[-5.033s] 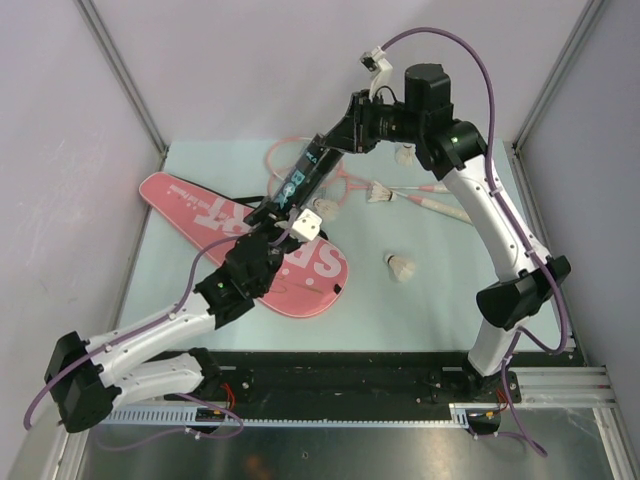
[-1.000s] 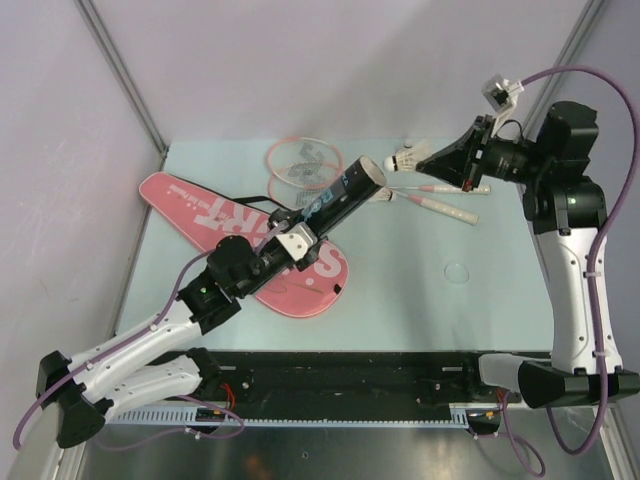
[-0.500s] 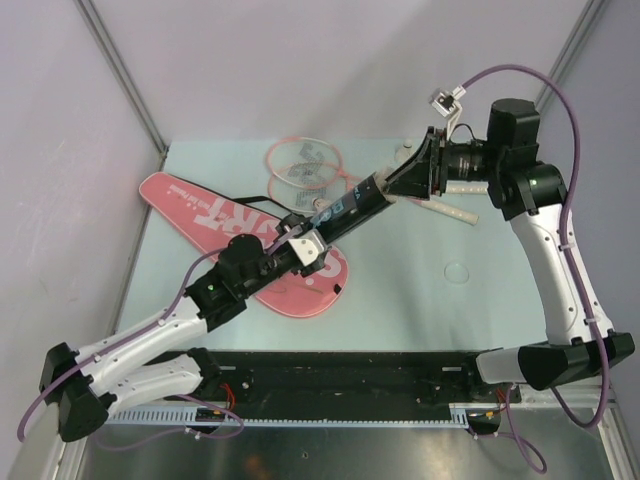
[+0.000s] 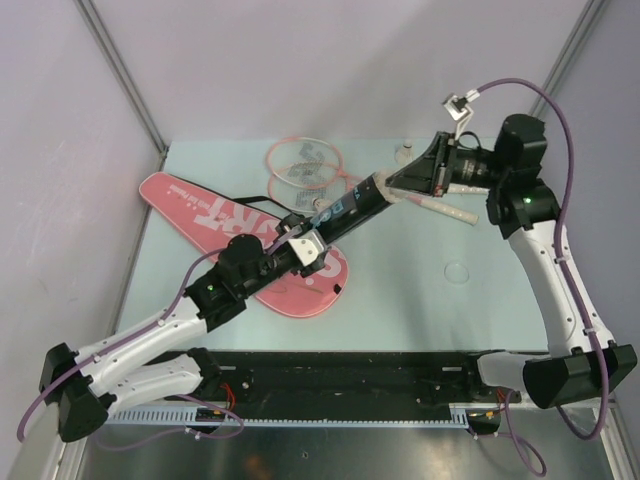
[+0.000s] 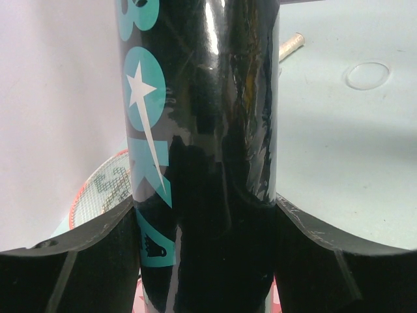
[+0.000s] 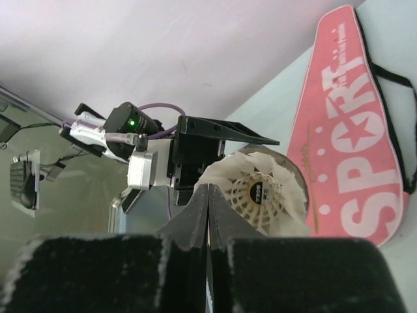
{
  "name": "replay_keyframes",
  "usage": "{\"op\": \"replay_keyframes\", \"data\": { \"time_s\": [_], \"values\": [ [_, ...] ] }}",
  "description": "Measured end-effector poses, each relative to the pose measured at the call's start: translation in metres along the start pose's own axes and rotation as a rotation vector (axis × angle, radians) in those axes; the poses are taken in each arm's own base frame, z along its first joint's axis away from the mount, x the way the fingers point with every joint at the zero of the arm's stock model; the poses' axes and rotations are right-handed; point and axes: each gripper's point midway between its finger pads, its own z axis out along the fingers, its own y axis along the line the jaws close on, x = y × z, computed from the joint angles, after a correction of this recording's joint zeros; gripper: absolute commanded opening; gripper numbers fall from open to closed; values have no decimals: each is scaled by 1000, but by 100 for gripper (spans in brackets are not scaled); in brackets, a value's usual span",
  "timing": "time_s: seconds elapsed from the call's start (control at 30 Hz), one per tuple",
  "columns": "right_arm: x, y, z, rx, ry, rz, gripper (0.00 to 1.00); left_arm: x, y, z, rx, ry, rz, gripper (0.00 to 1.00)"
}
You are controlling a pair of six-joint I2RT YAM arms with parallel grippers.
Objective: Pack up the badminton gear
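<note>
I am working on the shuttlecock-loading step. My left gripper [image 5: 205, 228] is clamping the dark tube [image 4: 350, 203] low on its body, one finger on each side, and is holding it off the table [image 4: 420, 300], slanted with its open mouth pointing up and toward the right arm. My right gripper [image 6: 207, 199] is sitting right at that mouth with its fingers pressed together. In the right wrist view I am seeing nothing pinched between them, though I cannot rule out a feather edge. A white shuttlecock [image 6: 264, 192] is resting in the tube's opening, its feather skirt facing outward and not yet sunk out of sight, so I am judging it as only partly seated. The next move, as I am reading it, calls for a gentle push straight along the tube's axis with the closed fingertips, while the left arm is bracing the tube so it is not swinging or slipping. Off-axis pressure would risk crushing the feathers. Beyond that, the two pink rackets [image 4: 300, 165] are lying at the far side of the table and the pink bag [image 4: 190, 205] is lying flat under the left arm, both unpacked. A clear ring [image 4: 457, 270], possibly the tube's cap, is lying on the table well apart from the tube.
</note>
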Motion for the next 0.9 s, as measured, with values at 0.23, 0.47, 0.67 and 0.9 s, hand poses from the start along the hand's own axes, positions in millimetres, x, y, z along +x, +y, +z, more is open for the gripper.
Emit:
{"op": "replay_keyframes", "data": {
  "time_s": [0.23, 0.47, 0.67, 0.9],
  "values": [
    [22, 11, 51, -5, 38, -9, 0, 21, 2, -8, -35, 69, -35, 17],
    [26, 13, 73, 21, 18, -12, 0, 36, 7, -17, -99, 104, -72, 15],
    [13, -3, 73, 111, -49, -36, 0, 28, 15, -25, -147, 68, -88, 14],
    [10, -3, 69, 135, -72, -41, 35, 10, 19, -22, -159, -9, -89, 14]
  ]
}}
